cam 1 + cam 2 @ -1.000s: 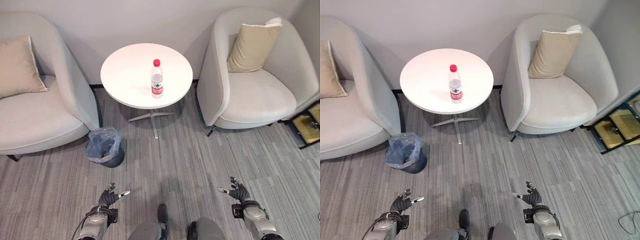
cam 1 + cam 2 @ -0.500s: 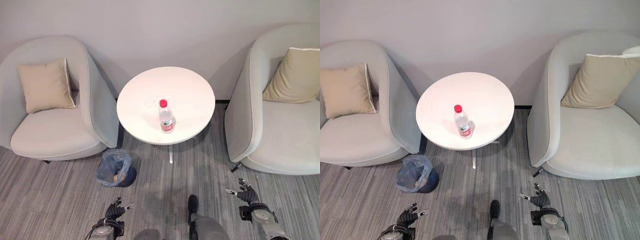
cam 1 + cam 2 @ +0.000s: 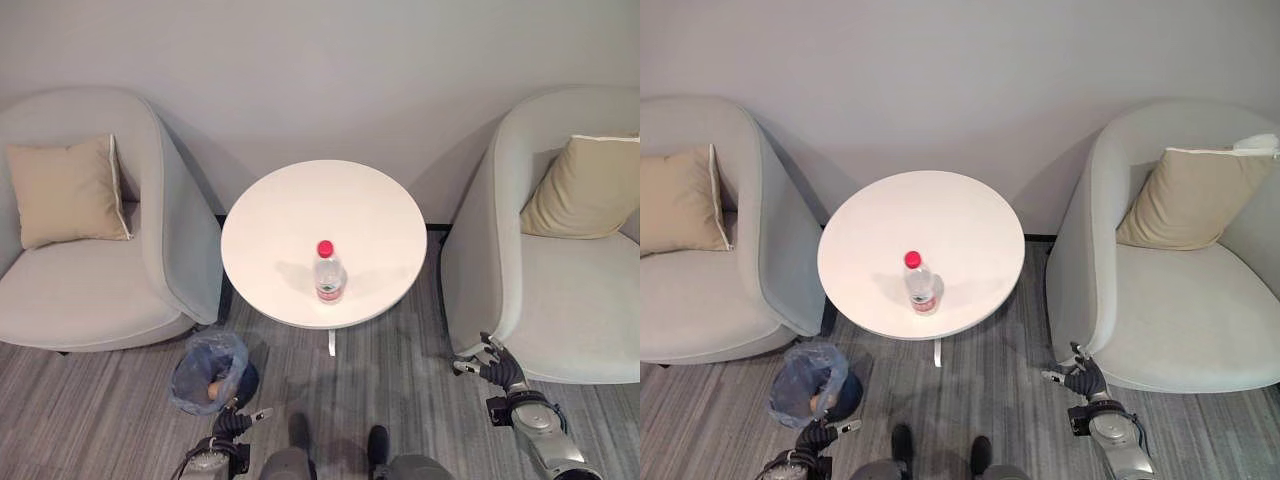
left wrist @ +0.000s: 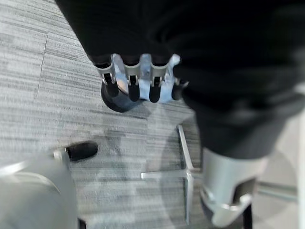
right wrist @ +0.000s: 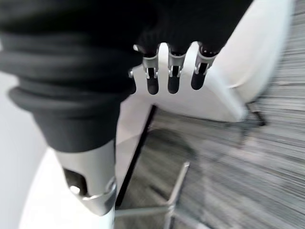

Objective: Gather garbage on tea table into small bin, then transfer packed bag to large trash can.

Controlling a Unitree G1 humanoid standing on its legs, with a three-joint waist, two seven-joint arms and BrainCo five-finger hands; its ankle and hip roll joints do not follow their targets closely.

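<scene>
A: Quick one. Where's the garbage?
B: A plastic bottle [image 3: 328, 272] with a red cap stands upright on the round white tea table [image 3: 380, 215], near the edge facing the robot. Nothing else on top.
A: Bin?
B: The small bin [image 3: 207, 371] with its blue bag sits on the carpet by the table's left side, beside the left armchair [image 3: 170, 250]. Something orange lies inside; can't tell what.
A: Hands?
B: Both low and well apart from the bottle. The left hand [image 3: 232, 422] hangs just beside the bin, fingers loosely spread, holding nothing. The right hand [image 3: 493, 367] is near the front edge of the right armchair [image 3: 500, 260], fingers relaxed and apart, also empty.
A: Wrist views agree?
B: Yes: the left fingers [image 4: 135, 88] show straight above the carpet and the table's metal foot [image 4: 183, 164]; the right fingers [image 5: 173, 74] are straight too, with the chair past them.
A: Cushions?
B: One tan cushion [image 3: 62, 190] on the left chair, another [image 3: 585, 185] on the right.
</scene>
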